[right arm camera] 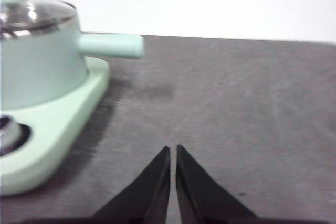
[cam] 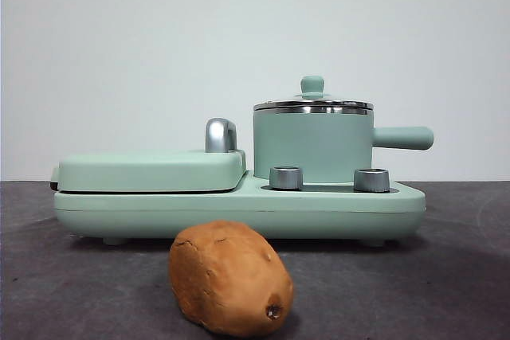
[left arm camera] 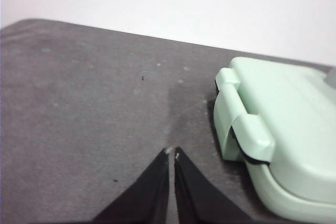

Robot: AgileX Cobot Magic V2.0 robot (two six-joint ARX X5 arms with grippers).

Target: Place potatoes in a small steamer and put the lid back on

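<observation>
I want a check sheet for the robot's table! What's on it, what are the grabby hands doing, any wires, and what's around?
Surface: dark grey table, a few small specks on it.
Job's things: potato lies on the table in front of the cooker, not in the pot. Green pot stands on the cooker's base, handle sticking out sideways. Glass lid sits on the pot, knob up.
Clutter: green cooker base with two silver dials; flat green cover beside the pot, with a silver handle.
Grippers: left gripper shut, over bare table beside the flat cover. Right gripper shut, over bare table near the pot's handle. Both hold nothing.
Cables: nothing seen.
Surroundings: white wall with two sockets.
</observation>
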